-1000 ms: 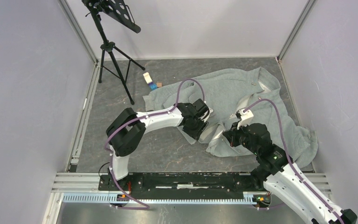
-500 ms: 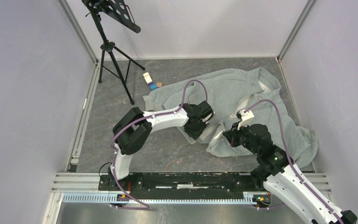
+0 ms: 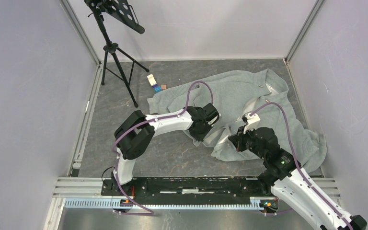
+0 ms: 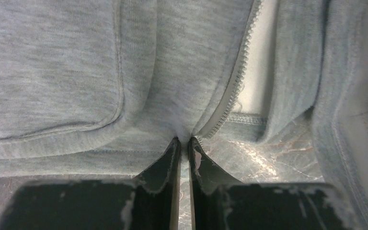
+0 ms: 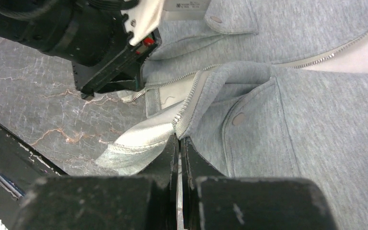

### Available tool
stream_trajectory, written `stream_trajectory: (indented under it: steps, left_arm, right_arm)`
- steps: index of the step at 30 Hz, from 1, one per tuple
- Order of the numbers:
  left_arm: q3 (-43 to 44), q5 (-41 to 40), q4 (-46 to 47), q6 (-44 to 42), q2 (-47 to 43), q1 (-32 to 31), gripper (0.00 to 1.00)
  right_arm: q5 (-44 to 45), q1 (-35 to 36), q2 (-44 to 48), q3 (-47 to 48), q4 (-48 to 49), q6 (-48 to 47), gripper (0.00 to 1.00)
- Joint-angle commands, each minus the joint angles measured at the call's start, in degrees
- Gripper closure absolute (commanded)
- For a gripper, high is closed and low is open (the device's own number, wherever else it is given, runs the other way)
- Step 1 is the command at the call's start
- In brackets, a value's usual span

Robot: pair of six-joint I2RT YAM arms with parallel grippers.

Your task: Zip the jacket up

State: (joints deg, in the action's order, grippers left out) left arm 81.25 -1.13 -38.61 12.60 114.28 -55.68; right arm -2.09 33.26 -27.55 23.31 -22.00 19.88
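The walls of the cell are pale lilac, and the table (image 3: 124, 124) between them has a dark grey, marbled top. A black music stand (image 3: 117, 48) on a tripod is in the far left corner. A small white box (image 3: 151, 79) lies near it, just beside the far left edge of the jacket (image 3: 230, 88).

The jacket is spread, crumpled and open, over the right half of the table. Its collar is toward the far right corner and its hem is toward the near edge. The pale lining shows along the open front.

The left gripper (image 4: 184, 143) is at the hem of the left front panel, at the lower end of the zipper (image 4: 232, 91). Its fingers are almost pressed together, and the fabric puckers between their tips, so they pinch the jacket there. A rounded patch pocket (image 4: 52, 72) lies just to the left of that place.

The right gripper (image 5: 178, 139) is near it, at the other front edge. Its fingers are pressed together on the folded edge with the zipper teeth. A small round snap (image 5: 239, 119) is on the fabric beside them.
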Motion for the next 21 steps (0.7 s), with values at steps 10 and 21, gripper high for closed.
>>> stream_trajectory:
  steps: [10, 21]
  left_arm:
    - [-10.48, 7.63, 16.60, 1.88, -19.34, 1.00, 0.93]
    - [-31.33, 6.38, 51.55, 10.42, -32.99, 2.41, 0.98]
  right_arm:
    - [-2.02, -0.12, -3.58, 4.19, 0.47, 1.48, 1.00]
    - [-5.00, 0.03, -15.45, 3.38, 11.71, 26.73, 1.00]
